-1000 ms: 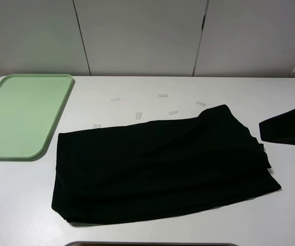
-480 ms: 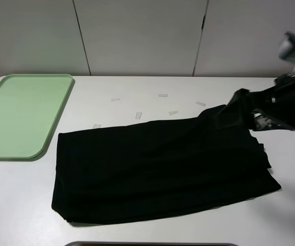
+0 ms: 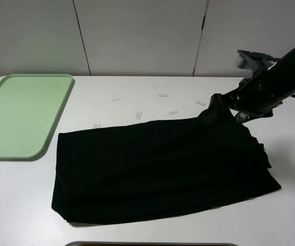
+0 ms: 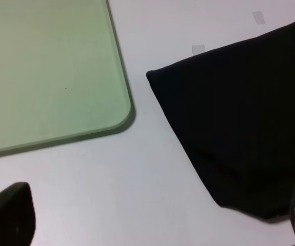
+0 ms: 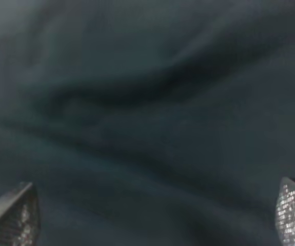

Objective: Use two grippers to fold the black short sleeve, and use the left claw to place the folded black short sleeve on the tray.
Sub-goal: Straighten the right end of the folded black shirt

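White panelled wall point(image 3: 137, 36), white tabletop point(image 3: 137, 87), plain black cloth short-sleeved T-shirt point(image 3: 157, 169) folded flat at centre — rumpled at its 2 o'clock corner, mint-green plastic tray point(image 3: 19, 115) at 9 o'clock, right black claw point(image 3: 212, 109) fingers apart over that corner, left black claw point(image 4: 155, 220) likewise apart.

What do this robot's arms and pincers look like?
The right arm is a bulky black jointed limb with a pale grey block near its pincer end and a thin black cable trailing off. The right pincer is black, and its fingertips bear a fine dotted grid. The left pincer shows only two dark rounded fingertips.
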Controlling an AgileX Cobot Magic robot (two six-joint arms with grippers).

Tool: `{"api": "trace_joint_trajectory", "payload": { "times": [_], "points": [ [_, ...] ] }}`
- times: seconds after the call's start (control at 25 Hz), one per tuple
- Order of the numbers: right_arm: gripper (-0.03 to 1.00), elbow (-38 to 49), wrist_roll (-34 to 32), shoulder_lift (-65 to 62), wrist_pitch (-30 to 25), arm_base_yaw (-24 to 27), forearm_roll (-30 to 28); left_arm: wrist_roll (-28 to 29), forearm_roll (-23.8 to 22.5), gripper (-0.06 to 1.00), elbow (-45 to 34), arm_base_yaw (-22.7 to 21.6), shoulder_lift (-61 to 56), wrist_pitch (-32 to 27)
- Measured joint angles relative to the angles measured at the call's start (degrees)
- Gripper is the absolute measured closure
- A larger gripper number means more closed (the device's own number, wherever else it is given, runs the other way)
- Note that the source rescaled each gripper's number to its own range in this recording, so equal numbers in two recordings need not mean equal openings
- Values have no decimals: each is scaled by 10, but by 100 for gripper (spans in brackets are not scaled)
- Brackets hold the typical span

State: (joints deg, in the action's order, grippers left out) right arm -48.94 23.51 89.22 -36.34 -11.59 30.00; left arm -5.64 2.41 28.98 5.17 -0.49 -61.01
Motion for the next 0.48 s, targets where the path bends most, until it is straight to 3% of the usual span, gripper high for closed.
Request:
{"api": "trace_joint_trajectory", "payload": {
  "times": [0.08, 0.2, 0.48],
  "points": [
    [-3, -35, -60, 14, 1, 27, -76, 0, 0, -6, 0, 0, 0, 0],
    [-3, -57, -85, 31, 3, 60, -126, 0, 0, -6, 0, 0, 0, 0],
    [-3, -63, -92, 84, 11, 118, -140, 0, 0, -6, 0, 0, 0, 0]
  ]
}}
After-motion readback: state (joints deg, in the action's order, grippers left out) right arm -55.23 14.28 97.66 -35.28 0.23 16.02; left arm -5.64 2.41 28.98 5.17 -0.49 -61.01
